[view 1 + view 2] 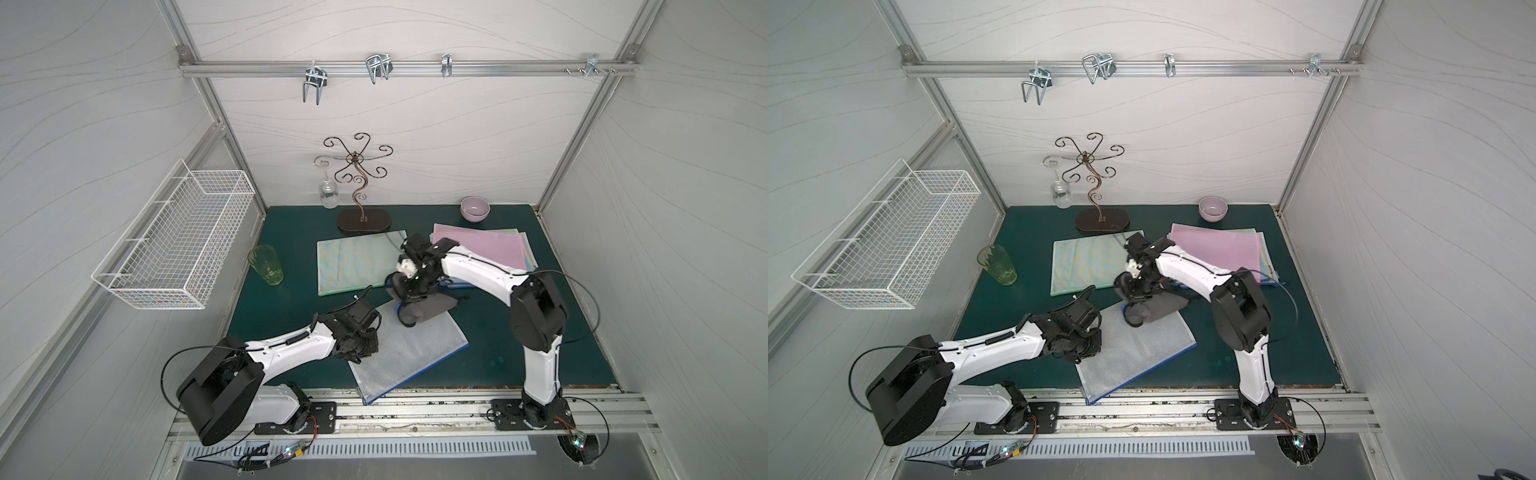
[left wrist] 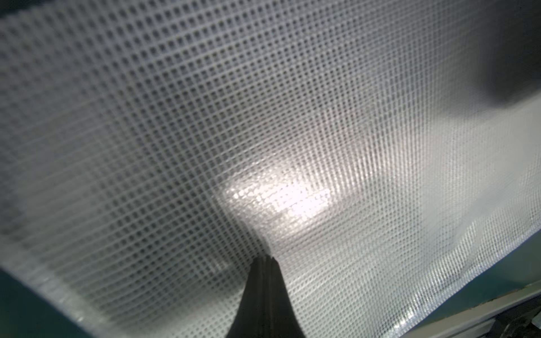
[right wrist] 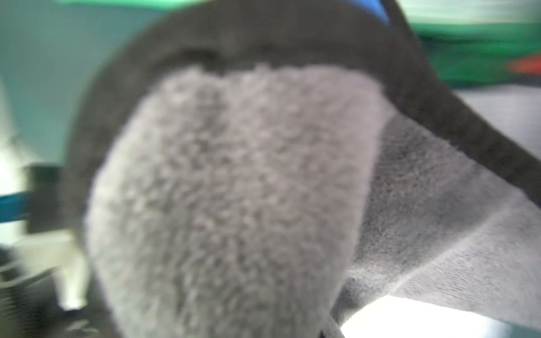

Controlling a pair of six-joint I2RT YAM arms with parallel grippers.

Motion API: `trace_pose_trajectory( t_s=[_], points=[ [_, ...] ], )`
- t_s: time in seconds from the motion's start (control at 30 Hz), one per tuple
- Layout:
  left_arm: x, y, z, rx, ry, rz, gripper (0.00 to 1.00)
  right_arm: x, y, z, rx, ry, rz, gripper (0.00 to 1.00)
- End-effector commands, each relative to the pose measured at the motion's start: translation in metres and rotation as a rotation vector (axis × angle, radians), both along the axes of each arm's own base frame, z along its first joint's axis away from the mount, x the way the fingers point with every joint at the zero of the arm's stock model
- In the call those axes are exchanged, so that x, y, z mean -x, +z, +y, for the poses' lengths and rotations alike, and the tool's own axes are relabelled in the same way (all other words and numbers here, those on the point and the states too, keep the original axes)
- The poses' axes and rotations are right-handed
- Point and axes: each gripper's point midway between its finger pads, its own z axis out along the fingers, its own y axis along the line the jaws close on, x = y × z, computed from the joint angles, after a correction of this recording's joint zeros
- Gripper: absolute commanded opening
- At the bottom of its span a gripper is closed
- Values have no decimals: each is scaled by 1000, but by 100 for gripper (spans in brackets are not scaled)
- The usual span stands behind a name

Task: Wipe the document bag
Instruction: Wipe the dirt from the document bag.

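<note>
The fingertips of the left gripper [image 1: 358, 352] are hidden beneath its own wrist in both top views. Only in the left wrist view are the fingers [image 2: 263, 292] seen, brought together to one dark point with nothing visible between them. Part of the left side of the document bag [image 1: 409, 349] is covered by that arm. Further right, the jaws of the right gripper [image 1: 405, 297] are buried in a grey cloth [image 1: 426, 311]. The right wrist view is almost filled by blurred pile, so the fingers cannot be made out there. The gripper is closed on the cloth, which is bunched around it.

The document bag, a white mesh pouch with a blue edge, is laid askew between the two arms. Its left side is pressed by the closed left gripper's tip, and its far corner is overlapped by the cloth held in the right gripper. Its near corner is carried past the mat onto the metal front rail [image 1: 436, 399].

The bag is borne on a dark green mat [image 1: 498, 340]. A white wire basket [image 1: 178, 249] is hung on the left wall. On the mat are set a green glass tumbler [image 1: 266, 264], a wire stand [image 1: 364, 220] with a wine glass [image 1: 328, 195] hung upside down, a pale patterned folder [image 1: 353, 262], a lilac bowl [image 1: 473, 212] and a pink-topped stack of folders [image 1: 478, 245]. The white walls are framed in aluminium
</note>
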Motion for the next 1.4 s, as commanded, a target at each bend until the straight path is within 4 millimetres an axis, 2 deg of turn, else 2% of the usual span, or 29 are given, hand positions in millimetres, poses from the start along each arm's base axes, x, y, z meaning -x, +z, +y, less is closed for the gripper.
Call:
trace_pose_trajectory(
  t_s=[0.0, 0.1, 0.13, 0.2, 0.27, 0.37, 0.47, 0.6, 0.67, 0.77, 0.83, 0.9, 0.97, 1.1, 1.17, 1.27, 1.33, 1.37],
  points=[
    [3, 8, 19, -55, 28, -22, 0, 54, -10, 53, -129, 123, 225, 0],
    [9, 10, 34, -84, 69, -31, 0, 76, -19, 80, -175, 163, 308, 0],
    [11, 7, 38, -85, 85, -29, 0, 81, -26, 83, -174, 168, 332, 0],
    [14, -1, 42, -78, 103, -23, 0, 83, -43, 77, -121, 142, 360, 0],
    [14, -8, 42, -76, 111, -15, 0, 78, -57, 63, -78, 103, 365, 0],
    [12, -17, 36, -73, 105, 10, 0, 60, -73, 29, 4, 15, 350, 0],
    [8, -25, 30, -78, 98, 33, 0, 44, -74, 5, 22, -50, 334, 0],
    [5, -30, 29, -95, 107, 43, 0, 42, -73, -15, 103, -36, 289, 0],
    [7, -32, 33, -122, 113, 58, 0, 41, -81, -38, 206, -54, 268, 0],
    [10, -32, 36, -132, 115, 64, 0, 31, -94, -101, 373, -154, 213, 0],
    [10, -28, 39, -130, 120, 53, 0, 25, -94, -147, 436, -254, 187, 0],
    [11, -25, 40, -128, 121, 41, 0, 25, -84, -171, 440, -291, 151, 0],
    [10, -23, 41, -124, 123, 31, 0, 40, -68, -166, 410, -212, 123, 0],
    [7, -22, 39, -120, 118, 20, 0, 100, -35, -104, 257, 94, 180, 0],
    [6, -22, 38, -117, 119, 18, 0, 127, -27, -74, 153, 173, 267, 0],
    [5, -24, 36, -116, 118, 24, 0, 145, -33, -44, 57, 175, 361, 0],
    [6, -24, 38, -122, 117, 26, 0, 145, -46, -38, 34, 130, 405, 0],
    [6, -24, 38, -124, 115, 24, 0, 142, -54, -42, 52, 98, 415, 0]
  ],
)
